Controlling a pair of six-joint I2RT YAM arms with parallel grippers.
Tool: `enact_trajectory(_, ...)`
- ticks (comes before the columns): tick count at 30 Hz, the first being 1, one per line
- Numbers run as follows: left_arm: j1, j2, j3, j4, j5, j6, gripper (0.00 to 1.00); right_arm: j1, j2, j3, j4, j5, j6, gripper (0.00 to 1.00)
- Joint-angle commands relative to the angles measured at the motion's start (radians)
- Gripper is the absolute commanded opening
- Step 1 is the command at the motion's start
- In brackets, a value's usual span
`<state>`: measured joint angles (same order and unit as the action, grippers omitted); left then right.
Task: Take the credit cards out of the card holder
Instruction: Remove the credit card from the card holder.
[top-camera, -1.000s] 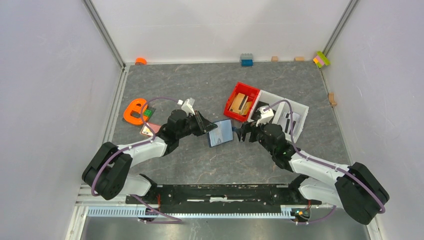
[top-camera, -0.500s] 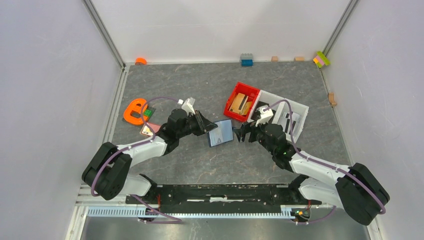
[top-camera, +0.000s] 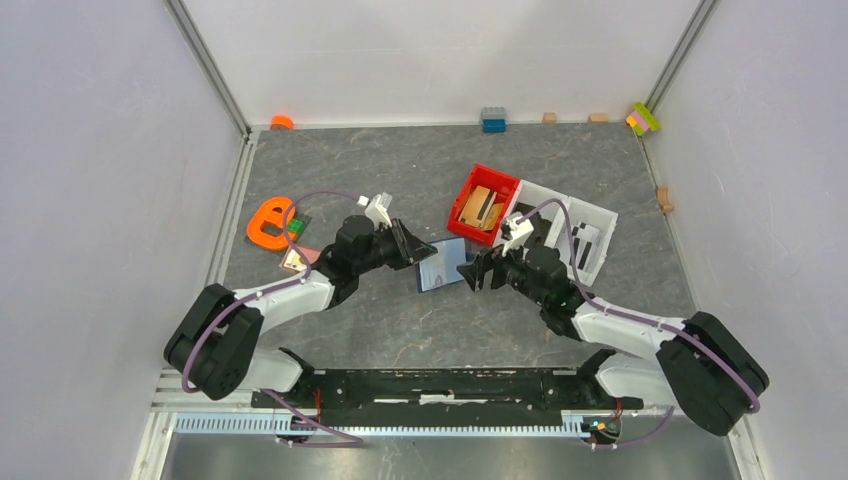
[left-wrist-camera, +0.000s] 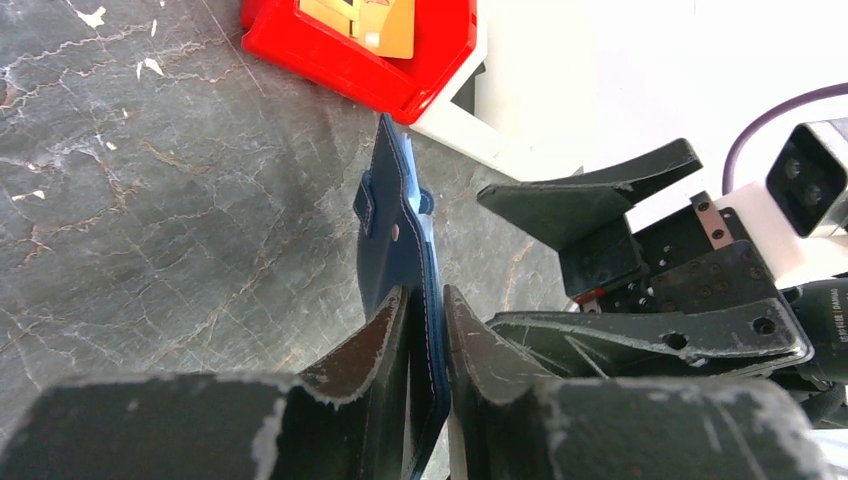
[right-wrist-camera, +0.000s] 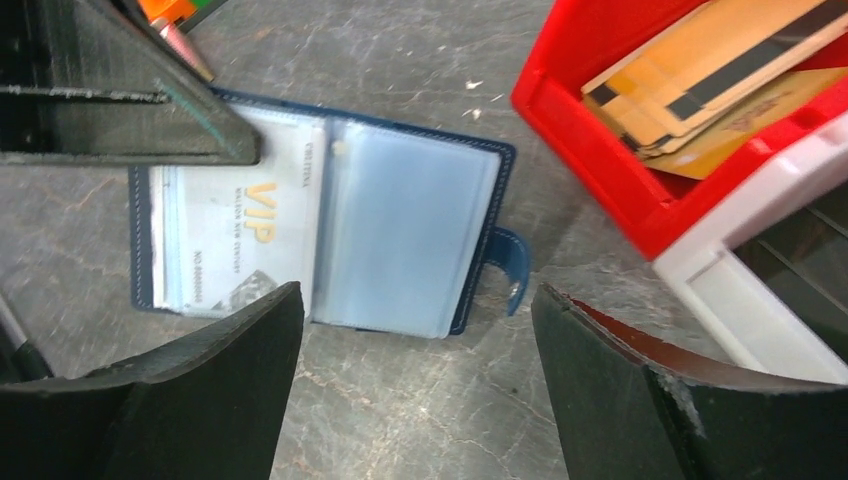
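Top external view gives the whole layout, so starting there: grey stone-look counter (top-camera: 400, 170), with the left arm (top-camera: 290, 295) and right arm (top-camera: 620, 325) both reaching in from the near edge so they meet over one spot in the middle. Just behind that spot sit a red tray (right-wrist-camera: 600, 165) and a white tray (right-wrist-camera: 745, 310), touching each other. The red one has flat tan pieces (right-wrist-camera: 700, 70) with dark stripes in it. Handy drop-off place if you ask me, being right beside the work.

The card holder (right-wrist-camera: 400, 230) is between the two arms, opened out with its clear sleeves facing up. The left pincer (left-wrist-camera: 425, 310) is nipped shut on one edge of it. In the left wrist view you see the navy cover edge-on, squeezed between both fingers. Makes sense: something has to pin it so it doesn't slide or fold up when a card gets tugged. Can't tell whether its far side rests on the counter or hangs a bit above.

The right pincer (right-wrist-camera: 418, 300) is spread wide with nothing in it, hovering just beside the open sleeves. I'd guess it's lining up for a pull.

One of the credit cards (right-wrist-camera: 235, 240), pale with "VIP" on it, sits in the sleeve on the clamped side, so not out yet. The sleeve next to it looks empty. The little snap tab (right-wrist-camera: 508, 265) pokes out toward the red tray.
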<state>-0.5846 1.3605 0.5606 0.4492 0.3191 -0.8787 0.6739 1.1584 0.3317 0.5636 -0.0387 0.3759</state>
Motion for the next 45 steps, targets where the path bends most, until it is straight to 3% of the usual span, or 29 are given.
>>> enact_trajectory(1, -0.001, -0.003, 0.041, 0.010, 0.026, 0.042, 0.25, -0.002, 0.059, 0.039, 0.077, -0.147, -0.020, 0.87)
enact_trajectory(7, -0.001, 0.004, 0.046, 0.028, 0.069, 0.046, 0.25, -0.002, 0.095, 0.043, 0.145, -0.249, -0.008, 0.82)
enact_trajectory(11, 0.000, 0.013, 0.023, 0.139, 0.135, 0.013, 0.18, -0.001, 0.129, 0.058, 0.146, -0.279, 0.012, 0.77)
enact_trajectory(23, 0.000, 0.072, 0.005, 0.335, 0.243, -0.066, 0.10, -0.002, 0.149, 0.063, 0.192, -0.342, 0.052, 0.43)
enact_trajectory(31, 0.000, 0.083, -0.001, 0.383, 0.262, -0.086, 0.06, -0.002, 0.165, 0.074, 0.213, -0.379, 0.080, 0.10)
enact_trajectory(34, 0.000, 0.077, -0.003, 0.376, 0.258, -0.082, 0.08, -0.003, 0.150, 0.065, 0.209, -0.358, 0.078, 0.01)
enact_trajectory(39, 0.000, 0.080, 0.001, 0.367, 0.255, -0.080, 0.15, -0.006, 0.119, 0.052, 0.184, -0.304, 0.076, 0.00)
enact_trajectory(42, 0.000, 0.085, 0.005, 0.350, 0.250, -0.075, 0.28, -0.013, 0.116, 0.059, 0.129, -0.249, 0.078, 0.00)
enact_trajectory(45, 0.000, 0.093, 0.021, 0.280, 0.232, -0.053, 0.32, -0.025, 0.139, 0.075, 0.088, -0.235, 0.082, 0.00)
